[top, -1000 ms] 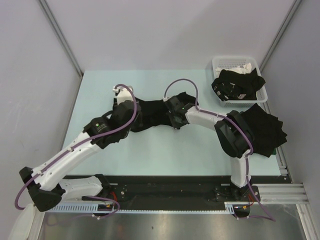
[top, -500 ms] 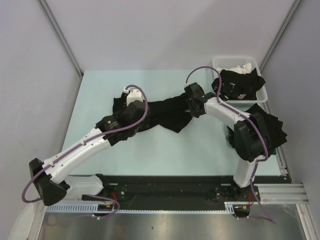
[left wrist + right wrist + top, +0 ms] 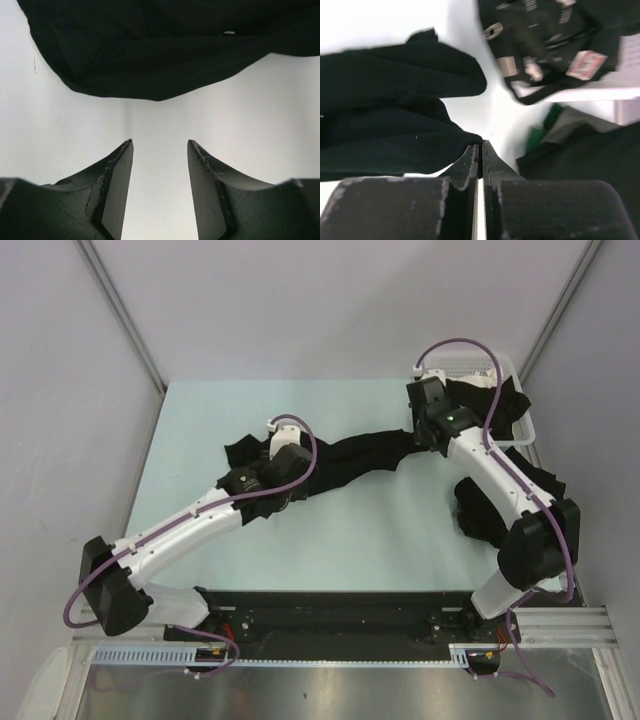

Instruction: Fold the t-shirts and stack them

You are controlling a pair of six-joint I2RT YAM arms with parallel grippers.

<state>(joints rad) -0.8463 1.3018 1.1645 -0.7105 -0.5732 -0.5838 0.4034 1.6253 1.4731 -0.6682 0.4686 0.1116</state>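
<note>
A black t-shirt [image 3: 350, 455] lies stretched across the middle of the table. Its right end is pinched in my right gripper [image 3: 420, 437], which is shut on the cloth's edge [image 3: 470, 137] just short of the basket. My left gripper [image 3: 160, 145] hangs over the shirt's left part [image 3: 283, 458]. It stands open with only bare table between its fingers, and the shirt's hem [image 3: 150, 75] lies a little ahead of the fingertips. More black t-shirts [image 3: 480, 405] are heaped in the basket. Another dark pile [image 3: 550, 485] rests at the right edge, partly hidden by my right arm.
The white slotted basket [image 3: 470, 362] stands at the back right corner. Something green [image 3: 551, 119] peeks out beside the right-hand pile. Grey walls close in the table on the left, back and right. A rail [image 3: 565, 570] runs along the right edge.
My right gripper has carried the shirt's end right and back, toward the basket, drawing the cloth out long. The left arm has followed to the right, still open.
</note>
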